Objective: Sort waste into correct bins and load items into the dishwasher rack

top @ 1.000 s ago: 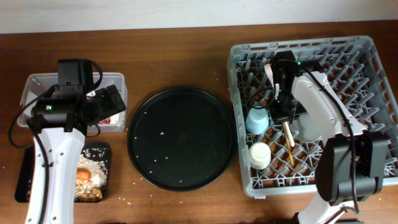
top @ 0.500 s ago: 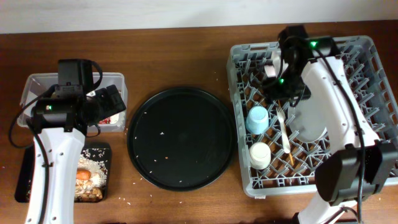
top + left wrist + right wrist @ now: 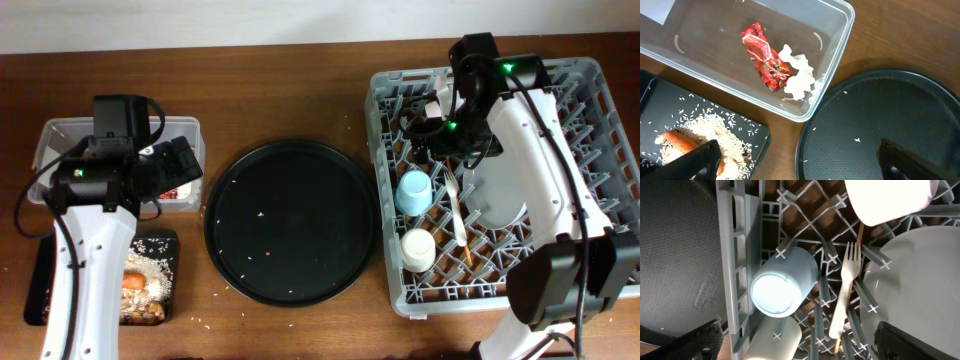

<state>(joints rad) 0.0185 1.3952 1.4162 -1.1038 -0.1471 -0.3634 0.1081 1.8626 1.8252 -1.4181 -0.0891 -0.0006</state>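
the white fork [image 3: 846,290] lay flat among the pegs of the dishwasher rack [image 3: 737,255], centre frame; light, stiff, slippery, probably best pinched across its handle. the right gripper [image 3: 797,339] hung wide, empty.

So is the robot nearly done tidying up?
Nearly, it looks. Done: the wrapper and tissue lie in the clear tub. The rice and carrot are in the black tray. The blue cup, cream cup, fork, plate and bowl sit in the rack. In hand: nothing; the left gripper and right gripper are open and empty. Left: a few grains on the round tray.
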